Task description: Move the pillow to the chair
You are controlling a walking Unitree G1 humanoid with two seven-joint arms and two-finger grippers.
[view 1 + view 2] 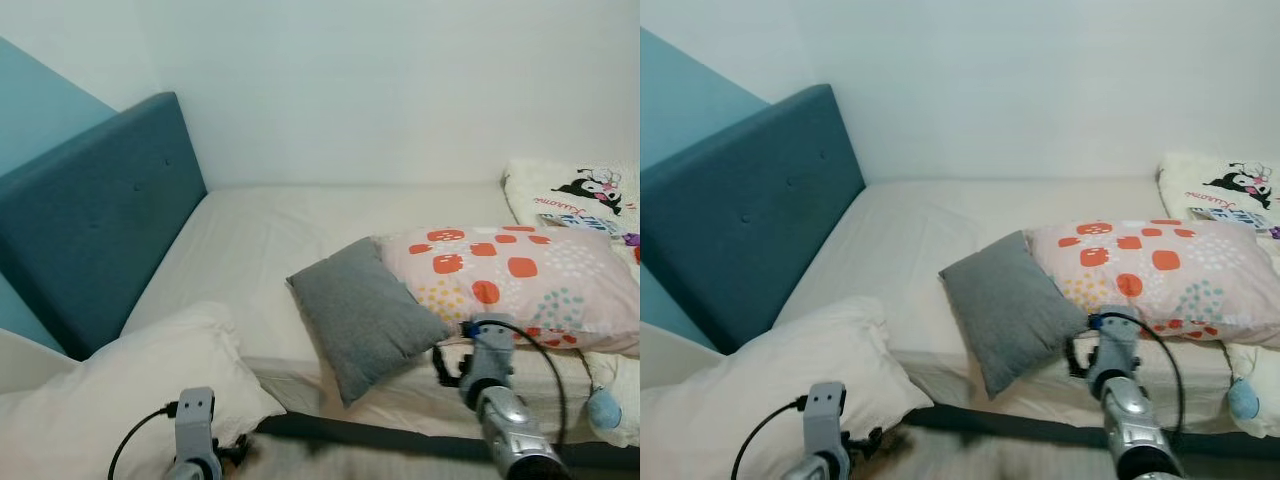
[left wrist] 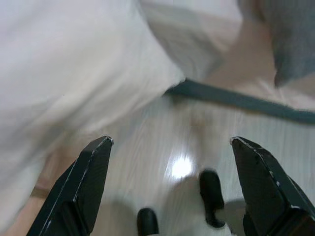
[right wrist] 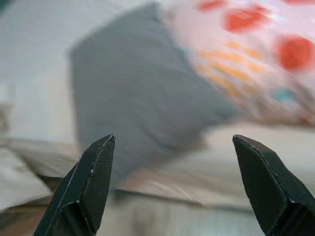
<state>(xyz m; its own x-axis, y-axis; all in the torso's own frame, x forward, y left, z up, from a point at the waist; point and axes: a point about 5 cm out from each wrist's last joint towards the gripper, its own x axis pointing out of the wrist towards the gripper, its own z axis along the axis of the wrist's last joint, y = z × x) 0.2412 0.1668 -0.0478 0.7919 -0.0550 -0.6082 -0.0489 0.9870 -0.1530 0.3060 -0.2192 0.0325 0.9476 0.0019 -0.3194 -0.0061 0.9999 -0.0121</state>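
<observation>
Now: both grippers open before the bed, pillows untouched

Head views. A bed (image 1: 260, 250) with a cream sheet runs along a white wall; its blue headboard (image 1: 95, 215) stands at 9 o'clock. A grey pillow (image 1: 362, 315) lies at the middle of the near edge of the mattress, tilted, its lower corner hanging over the side. Touching it at 3 o'clock is a patterned pillow (image 1: 510, 280), pink-white with red and orange spots, whose left end is partly overlapped by the grey one. A white pillow (image 1: 130, 400) lies at 7 o'clock, low beside the bed. A cartoon-print blanket (image 1: 575, 195) sits at 2 o'clock against the wall, and a small blue object (image 1: 604, 408) hangs by the bed's edge at 4 o'clock. A dark band (image 1: 380, 435) runs along the near side of the bed frame.

Right wrist view. The right gripper (image 3: 172, 182) is raised toward the grey pillow, its two black fingers (image 3: 93, 182) spread wide with nothing between them; the pillow lies ahead, apart from the tips.

Left wrist view. The left gripper (image 2: 170, 189) is held low beside the white pillow, fingers (image 2: 86, 184) likewise wide apart and holding nothing, above a pale glossy floor (image 2: 162, 142). The picture is blurred.
</observation>
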